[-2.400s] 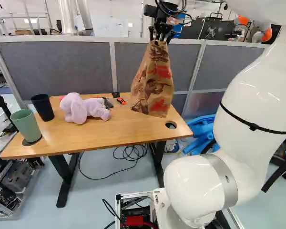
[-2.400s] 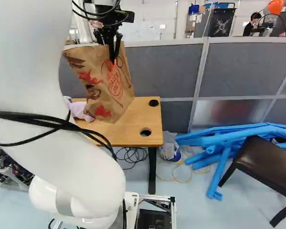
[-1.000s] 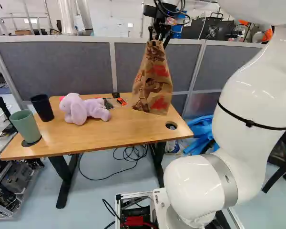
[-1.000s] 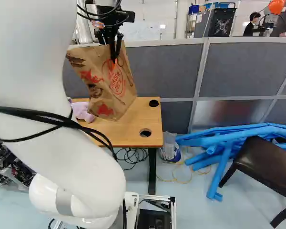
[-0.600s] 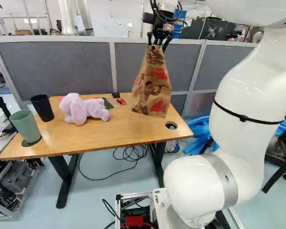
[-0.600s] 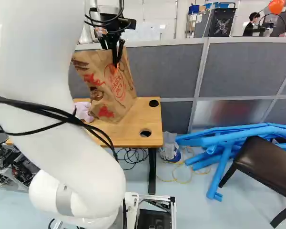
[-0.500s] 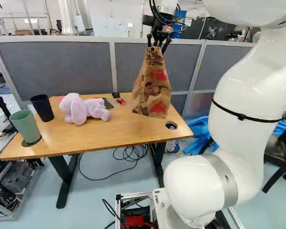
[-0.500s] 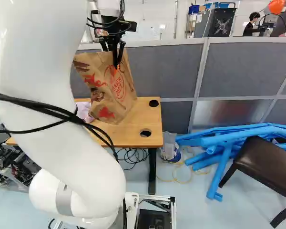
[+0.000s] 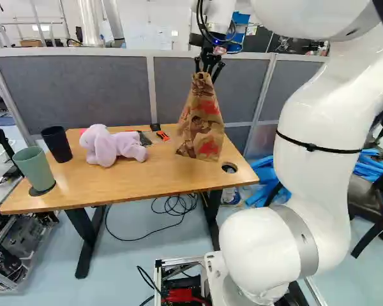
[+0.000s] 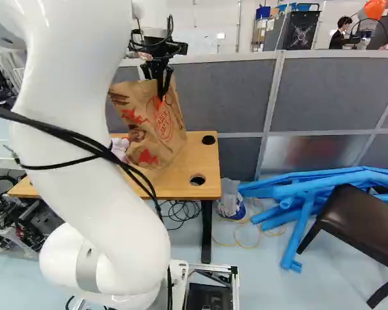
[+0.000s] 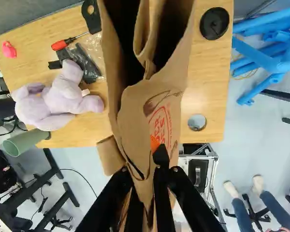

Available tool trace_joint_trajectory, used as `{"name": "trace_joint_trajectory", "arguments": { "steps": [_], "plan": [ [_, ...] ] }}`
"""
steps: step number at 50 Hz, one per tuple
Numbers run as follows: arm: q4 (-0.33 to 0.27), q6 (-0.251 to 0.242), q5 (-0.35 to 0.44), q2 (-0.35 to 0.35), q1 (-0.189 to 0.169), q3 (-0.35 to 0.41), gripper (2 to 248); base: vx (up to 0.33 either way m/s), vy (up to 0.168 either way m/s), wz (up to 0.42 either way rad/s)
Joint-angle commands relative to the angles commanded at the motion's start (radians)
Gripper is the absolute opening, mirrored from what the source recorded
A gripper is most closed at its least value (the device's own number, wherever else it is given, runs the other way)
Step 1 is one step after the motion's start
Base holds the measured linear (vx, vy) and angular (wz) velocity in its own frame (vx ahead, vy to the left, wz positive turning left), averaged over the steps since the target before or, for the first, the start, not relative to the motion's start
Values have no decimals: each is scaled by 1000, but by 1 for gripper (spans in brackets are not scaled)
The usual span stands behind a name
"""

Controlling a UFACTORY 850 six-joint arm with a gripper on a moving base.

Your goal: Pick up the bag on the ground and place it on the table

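Gripper (image 10: pixel 162 90) is pinching the brown paper bag (image 9: pixel 203 131) by its upper edge, so it hangs mouth-up, slightly tilted, over the table (image 9: pixel 124 182); can't tell if the base touches, so I'd ease down and confirm support before release. That side of the plush toy (image 9: pixel 105 148) looks like the sensible drop spot, away from the green cup (image 9: pixel 35 169) and black cup (image 9: pixel 57 145), though soft paper could fold or tip on landing. Bag's mouth gapes but the inside is dark, contents unreadable; can't make out anything in either cup.
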Motion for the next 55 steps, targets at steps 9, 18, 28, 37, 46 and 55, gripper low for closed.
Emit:
{"name": "trace_joint_trajectory", "arguments": {
  "steps": [9,18,28,37,46,55],
  "plan": [
    [6,0,33,-26,0,0,21,0,0,0],
    [11,0,68,-52,0,0,21,0,0,0],
    [17,0,111,-80,-1,0,21,0,0,0],
    [23,0,153,-103,-1,2,21,0,0,0],
    [28,0,195,-124,-1,5,21,0,0,0],
    [34,0,237,-146,-1,8,21,0,0,0]
  ]
}}
